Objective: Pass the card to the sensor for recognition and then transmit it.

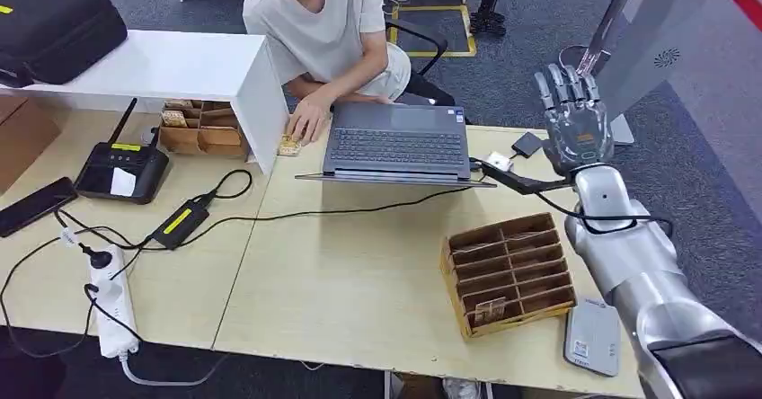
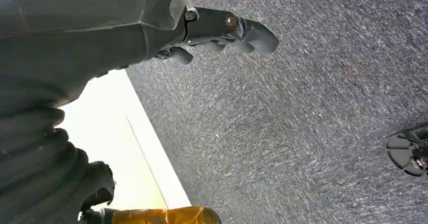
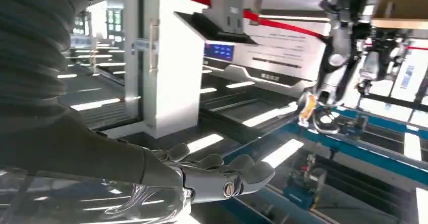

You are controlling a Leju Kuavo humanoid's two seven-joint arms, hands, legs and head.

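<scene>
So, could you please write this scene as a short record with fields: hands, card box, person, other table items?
right hand: raised beyond the table's far right corner, fingers apart, holding nothing
left hand: hanging over grey carpet, empty
card box: cardboard divider box on the table, right side
person: seated behind open laptop, hand on table
other: power strip

**Colours and patterns**

Table: pale tan wood. Laptop: dark grey, darker keys. Cardboard divider tray: brown. Flat device beside it: light grey with a small white label. Power strip: white, black cables. Router: black, yellow strip, white sticker. Case: black. Shelf: white. Carpet: dark grey, flecked. Person's shirt: off-white. Right hand: grey fingers, clear shell with orange patch; arm silver. Left hand: dark grey.
</scene>
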